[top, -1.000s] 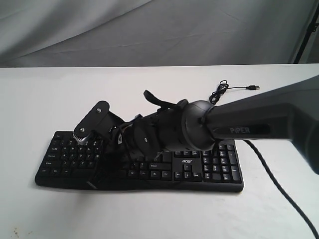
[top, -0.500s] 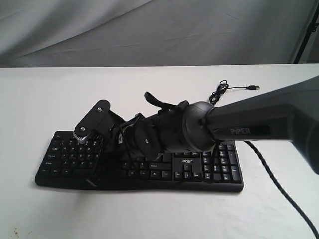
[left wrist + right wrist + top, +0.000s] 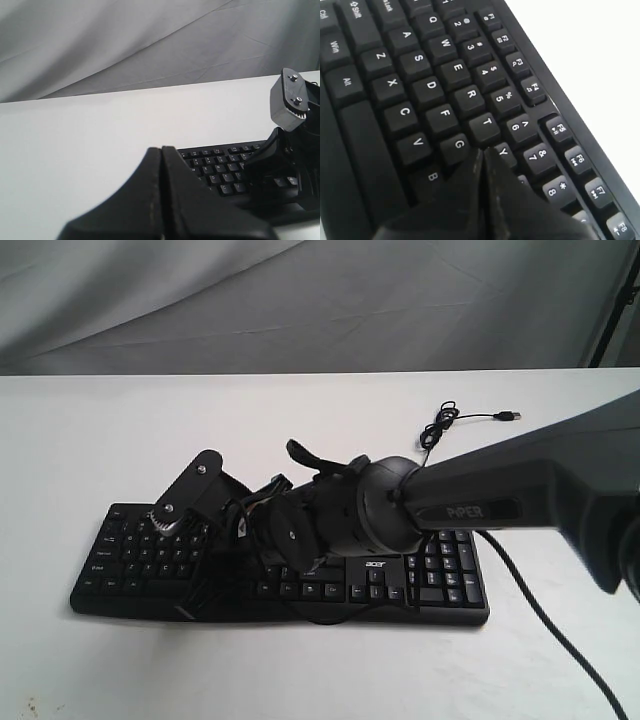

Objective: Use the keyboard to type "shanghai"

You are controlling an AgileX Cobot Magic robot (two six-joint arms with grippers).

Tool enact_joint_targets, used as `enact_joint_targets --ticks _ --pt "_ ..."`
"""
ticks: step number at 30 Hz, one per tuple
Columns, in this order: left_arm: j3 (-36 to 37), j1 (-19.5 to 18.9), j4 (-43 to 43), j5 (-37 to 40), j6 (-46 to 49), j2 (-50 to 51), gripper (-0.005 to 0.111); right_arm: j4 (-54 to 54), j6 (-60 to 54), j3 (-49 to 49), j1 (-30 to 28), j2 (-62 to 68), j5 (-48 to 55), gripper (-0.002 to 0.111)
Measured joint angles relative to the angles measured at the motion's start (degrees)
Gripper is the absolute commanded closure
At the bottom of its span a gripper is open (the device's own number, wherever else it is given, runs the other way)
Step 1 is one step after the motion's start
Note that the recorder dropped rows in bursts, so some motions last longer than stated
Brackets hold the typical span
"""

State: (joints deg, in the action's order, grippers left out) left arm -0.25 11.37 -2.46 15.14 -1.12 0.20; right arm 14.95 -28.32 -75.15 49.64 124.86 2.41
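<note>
The keyboard (image 3: 440, 580) lies flat on the white surface (image 3: 100, 440), near and central, with its cable (image 3: 450, 420) trailing far right. The right hand (image 3: 484, 152), clenched to a single tip, is poised at the gap between G and Y, seemingly over H. The left hand (image 3: 161, 150), also clenched and empty, hangs off the keyboard, apparently to its left. The keyboard looks rigid but light and may skid. It needs no grasp, only short, straight-down taps on key centres.

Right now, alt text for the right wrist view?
The right gripper, shut, has its tip between the G and Y keys of the black keyboard, hiding the key beneath. White-lettered keys fill most of the frame; white table shows beyond the function row.
</note>
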Motion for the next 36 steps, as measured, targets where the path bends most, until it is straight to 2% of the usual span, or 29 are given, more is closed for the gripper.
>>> enact_joint_targets --ticks 12,20,36 --pt "0.0 0.0 0.0 0.0 0.0 0.0 0.107 0.0 0.0 -2.9 1.1 -1.1 2.0 0.108" --pt "0.0 0.0 0.0 0.0 0.0 0.0 0.107 0.2 -0.7 -25.4 5.5 10.3 12.5 0.108" --pt "0.0 0.0 0.0 0.0 0.0 0.0 0.107 0.2 -1.5 -26.6 4.5 11.7 12.9 0.108"
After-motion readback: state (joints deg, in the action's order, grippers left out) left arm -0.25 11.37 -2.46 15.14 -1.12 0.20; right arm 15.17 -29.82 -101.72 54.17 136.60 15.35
